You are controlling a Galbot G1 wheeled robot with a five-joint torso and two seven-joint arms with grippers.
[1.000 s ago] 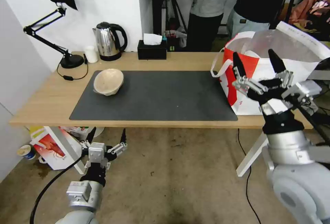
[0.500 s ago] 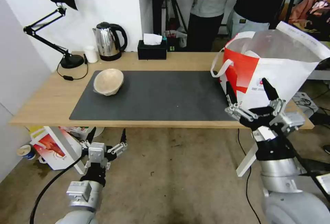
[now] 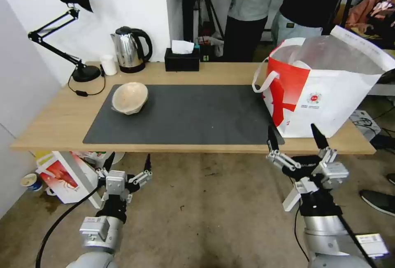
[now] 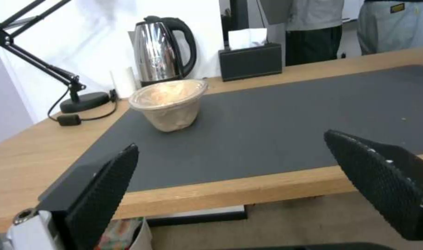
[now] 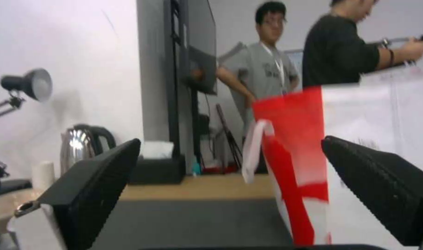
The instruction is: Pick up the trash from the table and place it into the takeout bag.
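The beige bowl (image 3: 130,97) rests on the dark mat at the counter's (image 3: 53,124) left; the takeout bag (image 3: 325,91) stands open at the right, contents hidden. Left claw (image 3: 128,163) and right claw (image 3: 295,139) hang spread and empty, the left below the counter's near edge, the right with its fingers over it.

Open mat beside the takeout bag

The grey mat (image 3: 193,113) lies bare between the takeout bag (image 3: 325,91) and the beige fibre bowl (image 3: 130,97); kettle (image 3: 131,49) and tissue box (image 3: 182,59) line the worktop (image 3: 53,124) rear edge.
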